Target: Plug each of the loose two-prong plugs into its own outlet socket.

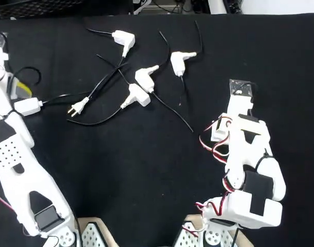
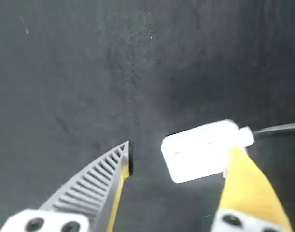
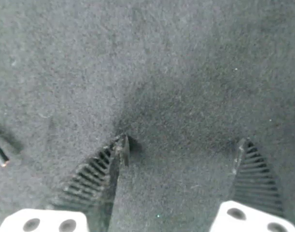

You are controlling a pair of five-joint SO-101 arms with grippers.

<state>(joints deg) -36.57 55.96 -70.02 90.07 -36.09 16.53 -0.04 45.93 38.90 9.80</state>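
Left fingers (image 2: 104,179): wide, white outlet socket (image 2: 200,152) between them
Right fingers (image 3: 96,179): wide, above the counter (image 3: 186,72)
Handling: likely light, rigid, slick; grip its flat sides, not the cable (image 2: 277,128)

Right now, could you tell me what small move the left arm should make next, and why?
Probably close the left gripper on the white block. Its fingers stand open, and the block lies on the black cloth between them, close to the yellow finger, not yet gripped.

Black table (image 1: 121,170) w/ white plugs (image 1: 137,94) (bunched toward far edge).
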